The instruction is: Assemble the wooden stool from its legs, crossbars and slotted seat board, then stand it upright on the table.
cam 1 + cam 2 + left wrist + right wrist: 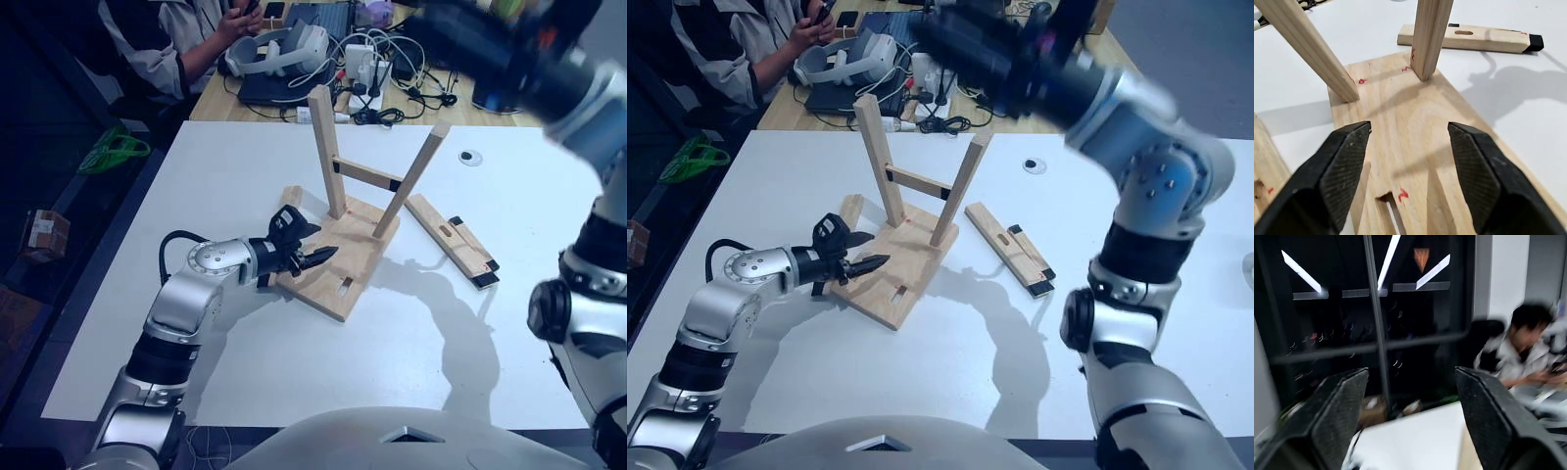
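Lying flat on the white table [245,157], the seat board [338,279] bears two legs [326,147] joined by a crossbar [370,176]; a loose slotted piece [453,238] lies nearby. Left gripper [1409,147], spread, hovers over the board (right gripper [1413,396] too gapes, raised high).

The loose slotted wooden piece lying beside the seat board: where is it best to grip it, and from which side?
Probably at its middle, from above, with the jaws across its narrow width. The loose slotted piece lies flat on the table, long and narrow, apart from the seat board.
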{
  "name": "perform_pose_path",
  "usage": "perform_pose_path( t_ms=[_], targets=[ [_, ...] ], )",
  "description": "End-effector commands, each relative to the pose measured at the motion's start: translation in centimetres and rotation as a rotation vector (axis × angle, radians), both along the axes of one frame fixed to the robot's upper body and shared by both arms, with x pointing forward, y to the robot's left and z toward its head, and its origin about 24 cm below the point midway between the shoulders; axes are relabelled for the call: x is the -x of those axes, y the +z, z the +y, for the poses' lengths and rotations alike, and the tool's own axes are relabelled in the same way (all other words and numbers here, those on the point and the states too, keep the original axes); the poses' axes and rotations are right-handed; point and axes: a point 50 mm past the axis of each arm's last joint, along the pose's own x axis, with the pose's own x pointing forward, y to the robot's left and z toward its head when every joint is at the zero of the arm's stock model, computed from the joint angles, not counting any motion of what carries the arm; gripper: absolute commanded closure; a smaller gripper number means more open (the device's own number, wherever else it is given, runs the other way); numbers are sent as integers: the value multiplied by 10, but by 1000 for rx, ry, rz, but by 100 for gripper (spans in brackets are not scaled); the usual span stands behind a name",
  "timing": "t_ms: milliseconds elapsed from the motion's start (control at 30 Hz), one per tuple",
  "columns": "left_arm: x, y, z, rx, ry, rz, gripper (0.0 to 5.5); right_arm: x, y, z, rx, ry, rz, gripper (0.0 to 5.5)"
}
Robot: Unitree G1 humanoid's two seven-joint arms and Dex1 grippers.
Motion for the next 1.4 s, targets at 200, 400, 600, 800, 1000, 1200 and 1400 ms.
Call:
perform_pose_path(
  t_ms=[200,400,600,800,1000,1200,1400],
  targets=[
    [19,-38,10,-86,-18,234,259,-41,52,-9,-141,-354,-88,226],
    [21,-43,14,-108,-24,253,259,-49,-20,8,28,-260,52,226],
    [24,-45,10,-107,-29,247,259,-22,-193,33,456,-129,485,226],
    [24,-45,10,-111,-20,238,259,-44,-133,38,273,-213,316,226],
    [21,-41,10,-99,-5,217,259,-43,-30,26,-95,-202,130,226],
    [8,-18,7,52,72,142,259,24,-63,34,60,230,169,226],
    [-6,8,10,236,168,88,259,31,-185,37,327,108,519,226]
  ],
)
